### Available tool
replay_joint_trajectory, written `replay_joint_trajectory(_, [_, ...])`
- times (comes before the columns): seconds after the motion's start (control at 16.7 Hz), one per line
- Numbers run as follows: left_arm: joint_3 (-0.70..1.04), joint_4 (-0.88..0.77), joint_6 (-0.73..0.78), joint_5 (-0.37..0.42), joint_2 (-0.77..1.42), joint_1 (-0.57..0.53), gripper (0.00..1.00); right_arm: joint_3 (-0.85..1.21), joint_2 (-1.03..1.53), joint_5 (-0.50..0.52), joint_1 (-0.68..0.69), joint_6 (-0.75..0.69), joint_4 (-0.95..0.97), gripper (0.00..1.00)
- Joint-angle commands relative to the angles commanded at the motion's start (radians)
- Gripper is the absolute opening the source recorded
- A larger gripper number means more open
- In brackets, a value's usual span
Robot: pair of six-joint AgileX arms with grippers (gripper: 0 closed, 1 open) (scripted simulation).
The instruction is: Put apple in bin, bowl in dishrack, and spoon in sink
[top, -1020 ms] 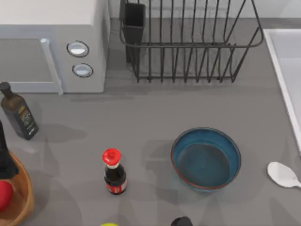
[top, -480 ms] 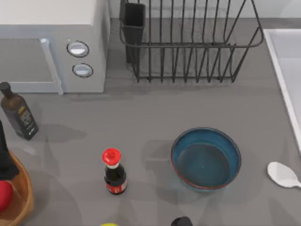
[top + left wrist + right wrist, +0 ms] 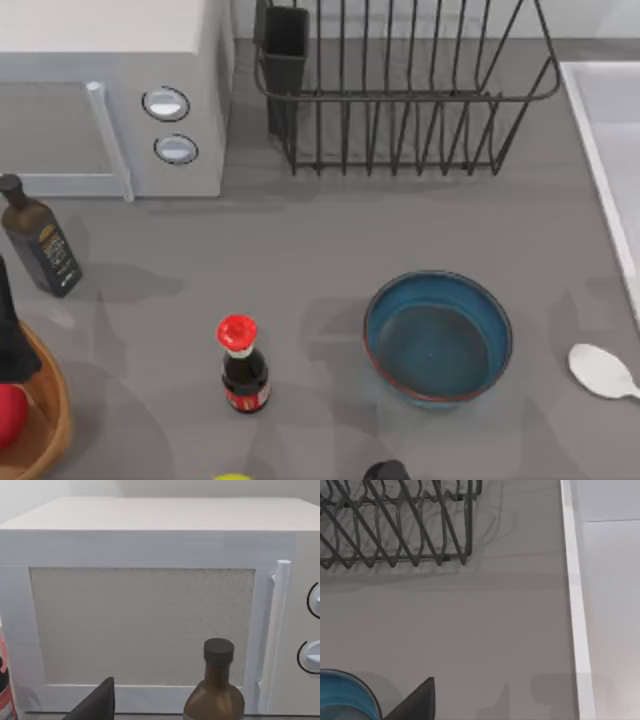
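Observation:
The red apple (image 3: 8, 412) lies inside the wicker bin (image 3: 48, 420) at the table's front left edge. My left arm (image 3: 10, 335) is a dark shape just above the bin; a dark part of the left gripper (image 3: 97, 705) faces the microwave. The blue bowl (image 3: 437, 337) stands upright on the table right of centre, its edge also visible as the bowl (image 3: 345, 695). The white spoon (image 3: 600, 372) lies to the bowl's right. The black dishrack (image 3: 400, 100) stands at the back, the pale sink (image 3: 610, 120) at the right. A dark part of my right gripper (image 3: 415, 702) hovers between bowl and sink.
A white microwave (image 3: 110, 90) fills the back left. A dark bottle (image 3: 40, 240) stands before it. A red-capped sauce bottle (image 3: 243, 365) stands left of the bowl. A yellow-green object (image 3: 232, 477) and a black one (image 3: 385, 470) sit at the front edge.

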Motion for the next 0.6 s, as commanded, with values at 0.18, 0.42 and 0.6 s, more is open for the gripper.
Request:
replay_joint_trajectory(0.18, [0.000,0.000,0.000,0.000,0.000,0.000,1.00,0.208,0.260,0.000,0.074,0.075,-0.177,1.00])
replay_joint_trajectory(0.42, [0.000,0.000,0.000,0.000,0.000,0.000,1.00,0.486,0.609,0.000,0.174,0.176,-0.414,1.00])
replay_joint_trajectory(0.6, [0.000,0.000,0.000,0.000,0.000,0.000,1.00,0.675,0.847,0.001,0.241,0.245,-0.576,1.00])
